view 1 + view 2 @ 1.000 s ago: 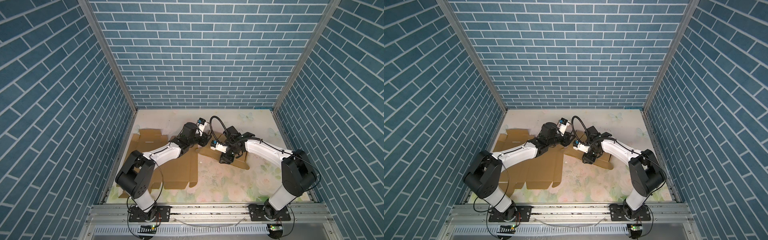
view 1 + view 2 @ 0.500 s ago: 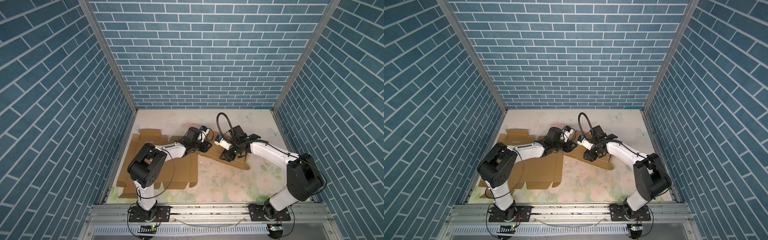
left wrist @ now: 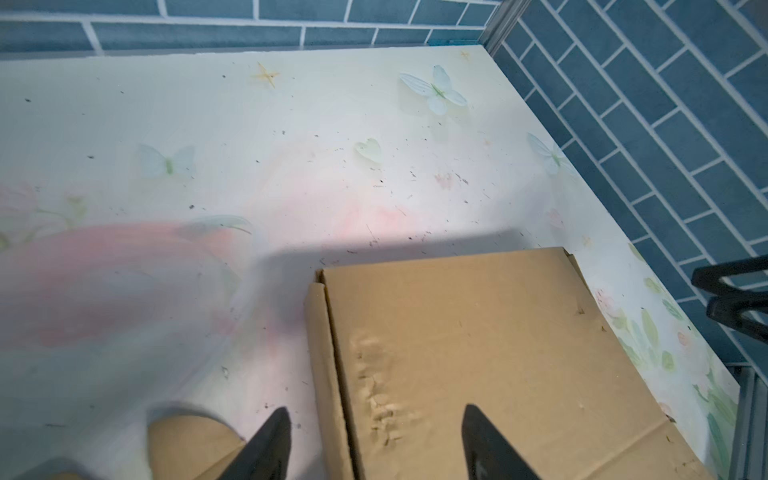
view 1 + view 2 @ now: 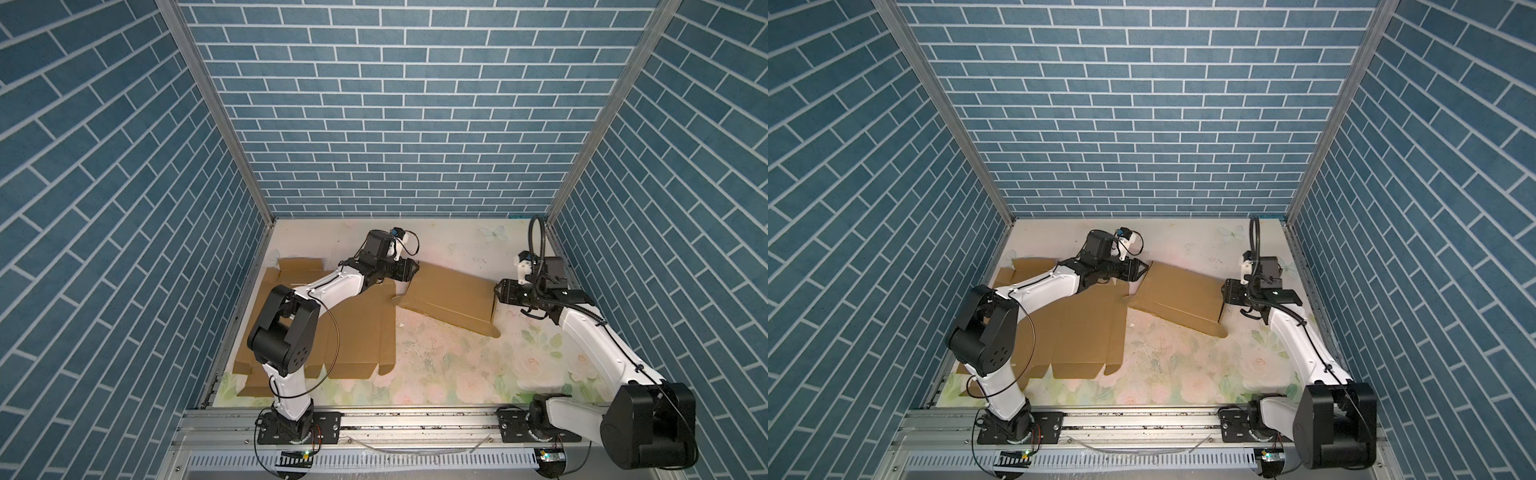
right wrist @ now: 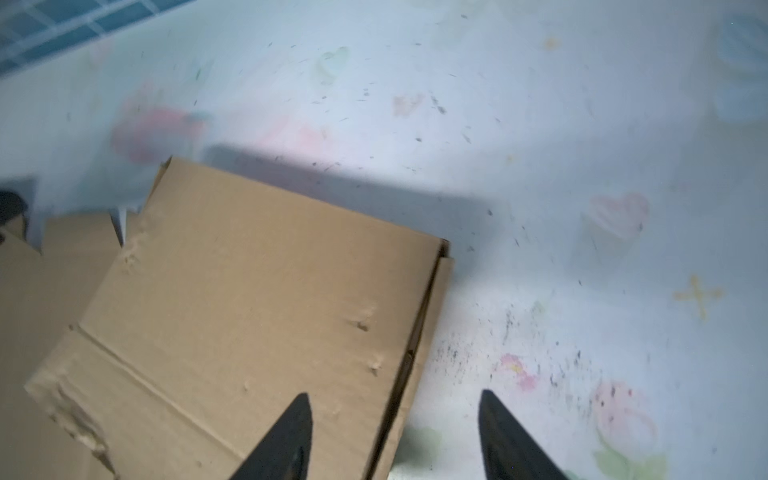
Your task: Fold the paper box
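A partly folded brown cardboard box point(image 4: 449, 295) lies slightly tilted on the pale floral tabletop point(image 4: 457, 365), right of centre and towards the back, beside a larger unfolded brown cardboard sheet point(image 4: 353, 332) under the left arm. The left gripper point(image 4: 411, 270) hovers at the box's left edge, with its black fingers point(image 3: 274, 436) spread apart and clamping nothing. The right gripper point(image 4: 498, 291) is at the box's right edge, its jaws likewise apart and empty.

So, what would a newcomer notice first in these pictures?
Brown cardboard on the floral table stands out: a flat box blank at the left and a partly folded piece in the middle. The left gripper and right gripper, both open, sit at opposite ends of the folded piece.
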You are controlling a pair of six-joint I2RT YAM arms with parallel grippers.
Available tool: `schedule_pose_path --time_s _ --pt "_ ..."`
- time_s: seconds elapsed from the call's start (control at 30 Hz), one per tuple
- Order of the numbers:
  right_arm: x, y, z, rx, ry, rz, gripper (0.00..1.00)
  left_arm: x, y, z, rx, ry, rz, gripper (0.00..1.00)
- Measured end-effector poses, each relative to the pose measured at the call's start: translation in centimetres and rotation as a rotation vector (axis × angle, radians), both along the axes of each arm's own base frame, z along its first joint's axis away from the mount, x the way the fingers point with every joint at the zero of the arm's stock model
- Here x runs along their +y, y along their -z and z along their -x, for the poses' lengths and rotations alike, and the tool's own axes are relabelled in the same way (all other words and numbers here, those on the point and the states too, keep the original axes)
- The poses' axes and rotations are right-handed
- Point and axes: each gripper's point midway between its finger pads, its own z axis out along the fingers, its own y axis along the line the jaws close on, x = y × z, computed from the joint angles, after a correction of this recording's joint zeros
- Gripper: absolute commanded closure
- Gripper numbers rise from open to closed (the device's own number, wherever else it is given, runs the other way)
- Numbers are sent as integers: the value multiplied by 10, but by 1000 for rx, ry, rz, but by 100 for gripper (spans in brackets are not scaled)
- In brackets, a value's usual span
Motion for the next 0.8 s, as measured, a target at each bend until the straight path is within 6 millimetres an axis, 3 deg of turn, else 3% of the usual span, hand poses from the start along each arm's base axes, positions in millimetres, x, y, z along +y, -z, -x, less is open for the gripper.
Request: schedule_pose_path --time_s 0.13,0.33,0.4,0.57,0.67,0.73,0.8 --pt "-11 30 13 104 112 -163 19 -5 11 -15 30 16 -34 20" --pt "6 54 18 198 111 -329 11 -2 63 -6 167 50 -116 20" --pt "10 60 17 219 107 -360 12 0 75 -2 201 57 -127 22" --pt "13 78 13 266 112 -386 34 -4 81 3 232 80 -109 30" --pt "13 86 13 289 115 -389 39 -5 83 5 242 91 -101 36" --pt "15 86 12 287 107 -399 36 -6 87 6 253 97 -96 40" --pt "16 86 10 286 102 -414 25 -7 89 5 268 106 -79 45"
